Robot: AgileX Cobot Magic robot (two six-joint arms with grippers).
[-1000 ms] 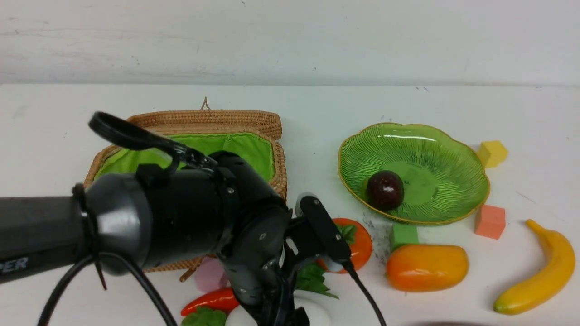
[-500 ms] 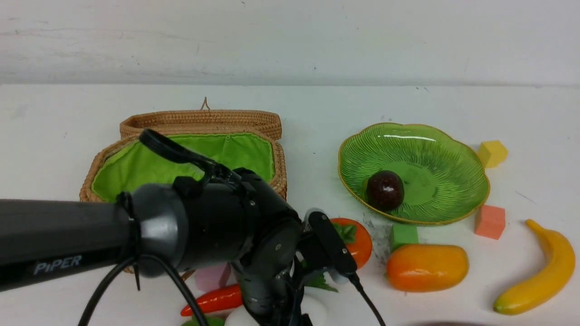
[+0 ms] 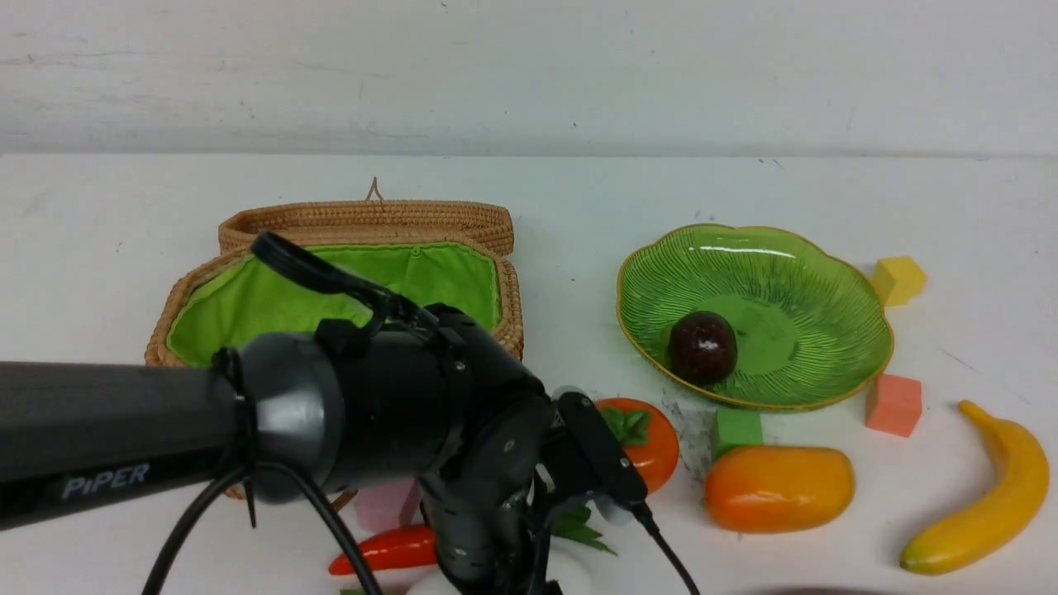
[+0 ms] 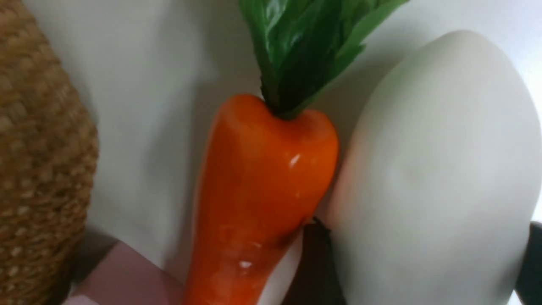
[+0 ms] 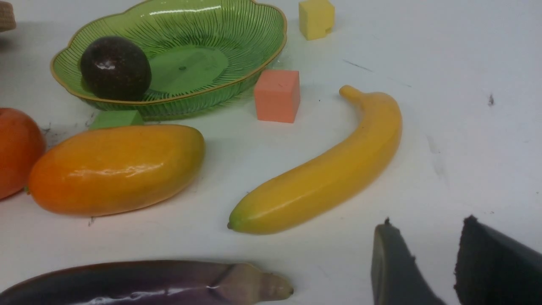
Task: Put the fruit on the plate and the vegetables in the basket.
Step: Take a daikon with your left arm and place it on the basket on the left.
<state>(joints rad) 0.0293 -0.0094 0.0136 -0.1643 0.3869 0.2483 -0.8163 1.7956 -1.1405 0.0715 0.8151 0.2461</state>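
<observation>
Now left gripper [image 4: 423, 237] has dropped and pinched in on white radish [image 4: 432, 148], just beside carrot [image 4: 262, 182], bottom centre of front view (right gripper [image 5: 427, 228] parted, empty). Opening again to re-grip looks next.

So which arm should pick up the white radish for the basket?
The left arm. Its jaws stand either side of the white radish, beside the carrot, near the basket. The right gripper is open over by the banana.
</observation>
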